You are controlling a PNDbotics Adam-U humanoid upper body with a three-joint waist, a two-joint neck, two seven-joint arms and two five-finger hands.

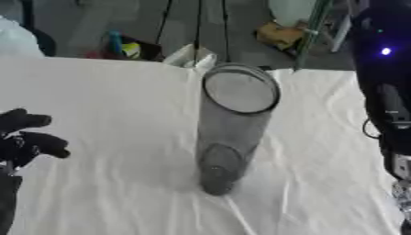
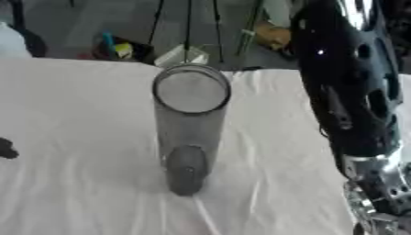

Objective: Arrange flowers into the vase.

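A tall clear glass vase (image 1: 229, 133) stands upright at the middle of the white tablecloth (image 1: 104, 114), its round mouth toward me; nothing shows inside it. My left hand (image 1: 28, 137) rests at the left edge of the left eye view, black fingers relaxed and apart, holding nothing, well left of the vase. My right arm (image 2: 353, 92) fills the right side of the right eye view, black with silver joints; its hand is out of frame. No flowers show in either view.
Beyond the table's far edge lie floor clutter: a dark bin with coloured items (image 1: 128, 46), tripod legs (image 1: 197, 27), a yellow-brown object (image 1: 277, 34) and a green pole (image 1: 309, 32). A crumpled white wrapper (image 1: 191, 57) sits behind the vase.
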